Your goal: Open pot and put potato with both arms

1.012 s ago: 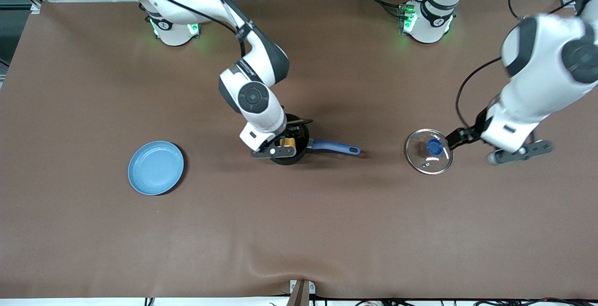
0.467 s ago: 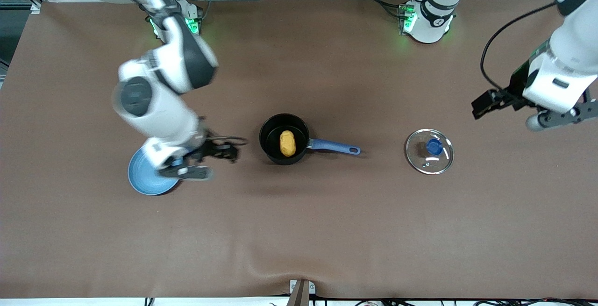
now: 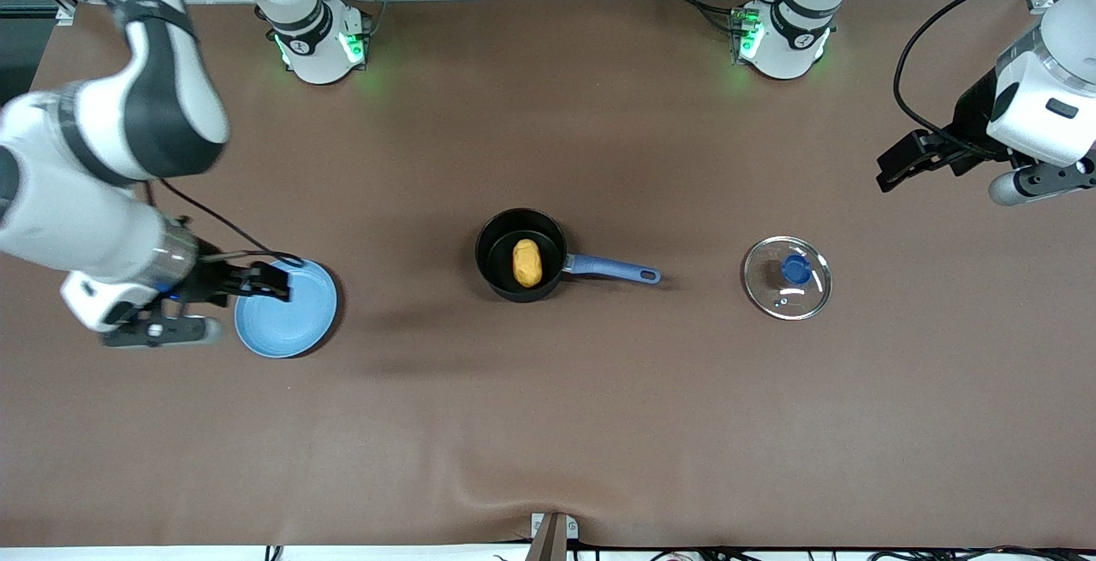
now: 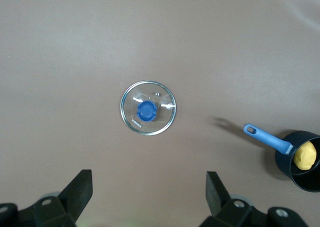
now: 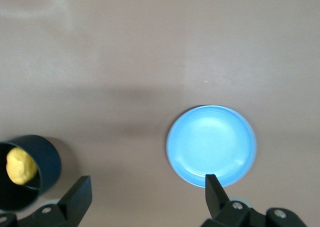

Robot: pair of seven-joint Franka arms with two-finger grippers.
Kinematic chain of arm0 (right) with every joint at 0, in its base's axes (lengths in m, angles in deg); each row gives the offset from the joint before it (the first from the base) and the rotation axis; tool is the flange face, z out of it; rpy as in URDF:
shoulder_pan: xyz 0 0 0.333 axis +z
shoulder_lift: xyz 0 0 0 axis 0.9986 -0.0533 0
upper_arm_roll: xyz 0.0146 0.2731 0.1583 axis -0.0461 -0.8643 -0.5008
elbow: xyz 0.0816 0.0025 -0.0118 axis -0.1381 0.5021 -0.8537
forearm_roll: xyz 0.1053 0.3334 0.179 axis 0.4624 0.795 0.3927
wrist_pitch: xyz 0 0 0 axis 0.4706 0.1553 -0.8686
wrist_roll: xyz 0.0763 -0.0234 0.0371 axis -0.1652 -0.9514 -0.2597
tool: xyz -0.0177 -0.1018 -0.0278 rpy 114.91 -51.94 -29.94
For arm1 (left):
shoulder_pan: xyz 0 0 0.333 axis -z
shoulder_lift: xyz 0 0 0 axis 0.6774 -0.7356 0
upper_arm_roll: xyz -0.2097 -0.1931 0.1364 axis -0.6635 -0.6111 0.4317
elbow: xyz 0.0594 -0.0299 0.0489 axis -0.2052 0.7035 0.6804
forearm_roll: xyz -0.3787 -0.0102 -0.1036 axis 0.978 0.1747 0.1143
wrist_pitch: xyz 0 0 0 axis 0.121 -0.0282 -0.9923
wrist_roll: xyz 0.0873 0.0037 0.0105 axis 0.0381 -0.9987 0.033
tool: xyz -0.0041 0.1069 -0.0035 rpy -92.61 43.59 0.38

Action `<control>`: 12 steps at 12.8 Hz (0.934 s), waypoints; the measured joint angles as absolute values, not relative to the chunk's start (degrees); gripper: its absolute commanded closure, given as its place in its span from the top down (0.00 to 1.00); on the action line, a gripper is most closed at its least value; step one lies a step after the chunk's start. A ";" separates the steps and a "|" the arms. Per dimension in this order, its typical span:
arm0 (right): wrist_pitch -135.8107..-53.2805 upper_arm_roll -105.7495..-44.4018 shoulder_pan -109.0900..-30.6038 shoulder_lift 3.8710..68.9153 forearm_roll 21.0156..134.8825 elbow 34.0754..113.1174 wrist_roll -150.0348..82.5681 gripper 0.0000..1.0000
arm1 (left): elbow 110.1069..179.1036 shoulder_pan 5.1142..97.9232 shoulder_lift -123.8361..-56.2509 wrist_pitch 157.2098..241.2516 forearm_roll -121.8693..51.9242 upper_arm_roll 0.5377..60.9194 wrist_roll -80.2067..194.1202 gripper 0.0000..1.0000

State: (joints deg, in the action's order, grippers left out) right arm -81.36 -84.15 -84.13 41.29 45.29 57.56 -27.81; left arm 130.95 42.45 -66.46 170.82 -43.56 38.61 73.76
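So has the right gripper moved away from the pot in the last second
Yes. The right gripper was over the pot a second ago; now it is open over the plate, toward the right arm's end of the table.

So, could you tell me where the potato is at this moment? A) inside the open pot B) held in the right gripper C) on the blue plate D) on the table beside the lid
A: the potato lies inside the pot, whose lid rests apart on the table.

Table (image 3: 548, 424) viewed from high front camera, facing robot bases. Left wrist view aimed straight down, high up: lid (image 4: 148, 108) centred. Right wrist view likewise: plate (image 5: 212, 146) below. Pot (image 3: 521, 254) shared by all views.
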 measured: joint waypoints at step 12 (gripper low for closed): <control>-70.14 -82.13 -90.67 54.11 43.07 57.33 -37.10 1.00 | 130.96 40.74 -64.11 167.28 -43.40 39.09 71.59 1.00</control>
State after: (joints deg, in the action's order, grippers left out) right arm -70.14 -82.13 -90.67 54.11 43.07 57.33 -37.10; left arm 130.96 40.74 -64.11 167.28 -43.40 39.09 71.59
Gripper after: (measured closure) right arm 0.000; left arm 0.000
